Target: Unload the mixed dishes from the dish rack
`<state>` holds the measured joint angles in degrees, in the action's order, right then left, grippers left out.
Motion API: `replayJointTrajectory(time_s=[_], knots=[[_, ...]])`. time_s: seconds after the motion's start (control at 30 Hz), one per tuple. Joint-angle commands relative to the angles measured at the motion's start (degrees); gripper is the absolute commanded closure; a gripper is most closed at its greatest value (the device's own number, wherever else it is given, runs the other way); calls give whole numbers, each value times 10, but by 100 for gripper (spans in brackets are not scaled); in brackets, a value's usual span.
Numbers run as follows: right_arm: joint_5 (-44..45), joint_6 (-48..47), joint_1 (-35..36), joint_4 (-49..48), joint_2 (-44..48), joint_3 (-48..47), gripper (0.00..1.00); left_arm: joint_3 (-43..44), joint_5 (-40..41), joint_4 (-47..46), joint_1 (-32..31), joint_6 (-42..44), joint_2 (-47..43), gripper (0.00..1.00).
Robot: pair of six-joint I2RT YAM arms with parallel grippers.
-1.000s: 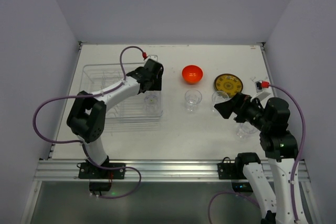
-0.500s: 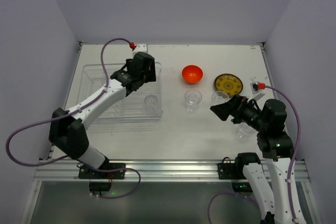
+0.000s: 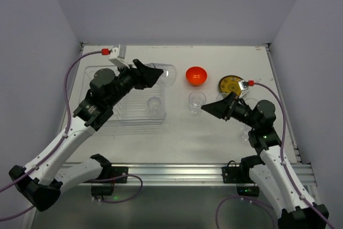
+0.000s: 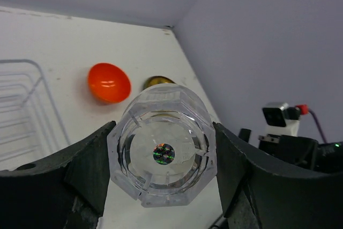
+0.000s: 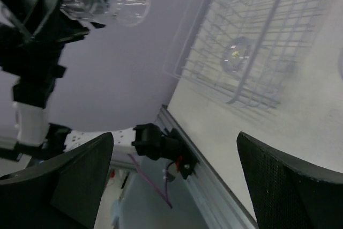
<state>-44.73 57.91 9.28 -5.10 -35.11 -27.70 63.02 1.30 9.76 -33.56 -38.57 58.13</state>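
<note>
Nearest, our right gripper (image 3: 210, 109) hangs with its fingers spread wide (holding nothing), beside a standing glass (image 3: 196, 100) on the table (image 3: 177, 132). We see a racked glass (image 3: 154, 102) upside down by the right wall of the dish rack (image 3: 128, 115). Farther back, our left gripper (image 3: 154, 73) is clamped on a raised glass (image 4: 163, 154) above the rack's far right corner, near the orange bowl (image 3: 196, 75).

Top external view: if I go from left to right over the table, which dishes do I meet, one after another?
rack glass inside the dish rack → held glass in the left gripper → orange bowl → yellow plate
</note>
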Motion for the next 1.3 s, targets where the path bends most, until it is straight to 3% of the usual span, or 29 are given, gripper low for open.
replayJointTrajectory(time_s=[0.0, 0.03, 0.13, 0.23, 0.33, 0.5, 0.63, 0.83, 0.9, 0.97, 1.03, 1.07, 1.1, 1.13, 1.17, 1.2, 1.23, 1.27], knots=[[-32, 79, 54, -269, -32, -6, 1, -70, -160, -164, -12, -116, -28, 100], [-42, 91, 62, -303, -46, -6, 1, -89, -176, -231, -14, -139, -35, 100], [-69, 137, 87, -422, -97, -7, 1, -141, -196, -320, -39, -199, -47, 100], [-79, 154, 112, -500, -126, -13, 1, -149, -145, -321, -106, -180, -55, 100], [-67, 141, 132, -518, -131, -20, 2, -176, -124, -361, -128, -182, -58, 100], [-64, 136, 150, -524, -139, -44, 16, -197, -134, -396, -139, -203, -48, 100], [-56, 128, 162, -522, -140, -44, 34, -217, -132, -418, -144, -203, -49, 100], [-50, 132, 181, -546, -146, -38, 52, -220, -133, -419, -145, -204, -32, 100], [-50, 134, 185, -550, -150, -40, 70, -220, -136, -419, -145, -202, -29, 100], [-50, 132, 185, -549, -150, -41, 78, -221, -133, -418, -145, -194, -31, 100], [-50, 116, 185, -549, -140, -32, 97, -217, -130, -404, -145, -180, -31, 100], [-43, 108, 185, -542, -134, -29, 100, -217, -123, -397, -145, -166, -31, 98], [-37, 86, 185, -508, -117, -27, 100, -216, -118, -384, -145, -159, -31, 93], [-30, 67, 185, -482, -108, -29, 100, -215, -113, -378, -145, -151, -32, 71], [-17, 26, 185, -415, -86, -31, 100, -214, -102, -361, -145, -128, -34, 33], [-12, 6, 185, -375, -73, -35, 100, -208, -92, -337, -145, -114, -35, 16], [-5, -20, 185, -333, -60, -45, 100, -187, -45, -303, -145, -80, -37, 2], [29, -46, 185, -281, -45, -55, 100, -169, -15, -259, -145, -60, -40, 0]])
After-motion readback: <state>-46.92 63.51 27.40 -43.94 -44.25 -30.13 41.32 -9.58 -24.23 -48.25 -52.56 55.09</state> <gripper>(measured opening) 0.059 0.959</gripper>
